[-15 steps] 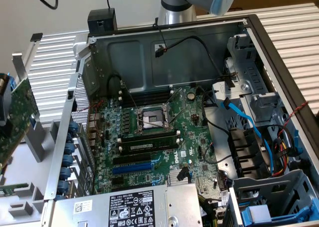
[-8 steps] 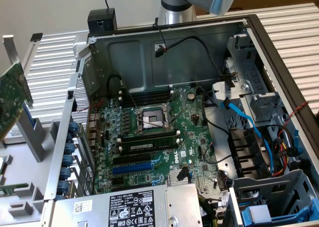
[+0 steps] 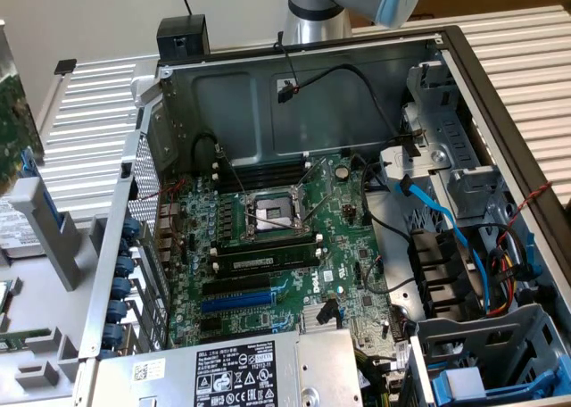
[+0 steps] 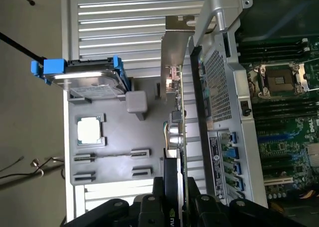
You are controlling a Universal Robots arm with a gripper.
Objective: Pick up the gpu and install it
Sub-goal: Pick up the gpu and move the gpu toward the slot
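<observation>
While the gpu stands on edge between the gripper fingers, the hold looks closed on the fan-shroud end of the card — bracket pointing away from the wrist. The card sits just outside the case, beside its perforated rear wall and over the grey tray.

Judgement on the step: this is the carry between pick and install. To do it well, keep the card square in the fingers, keep its gold edge clear of the case wall, and line the bracket up with the rear slot openings before any descent; a tilted card would likely catch on the wall.

Containers:
- Tray — holds a cpu in its pocket, a hard drive with blue rails at one end, a grey block, and small slotted holders.
- Case — open, motherboard lying in it; the cpu socket is empty, one memory stick sits by it, expansion slots are bare. Blue cable and drive cage on the exterior view's right.

In the exterior view the arm shows above the case's far wall, and part of the held card at the left edge.
</observation>
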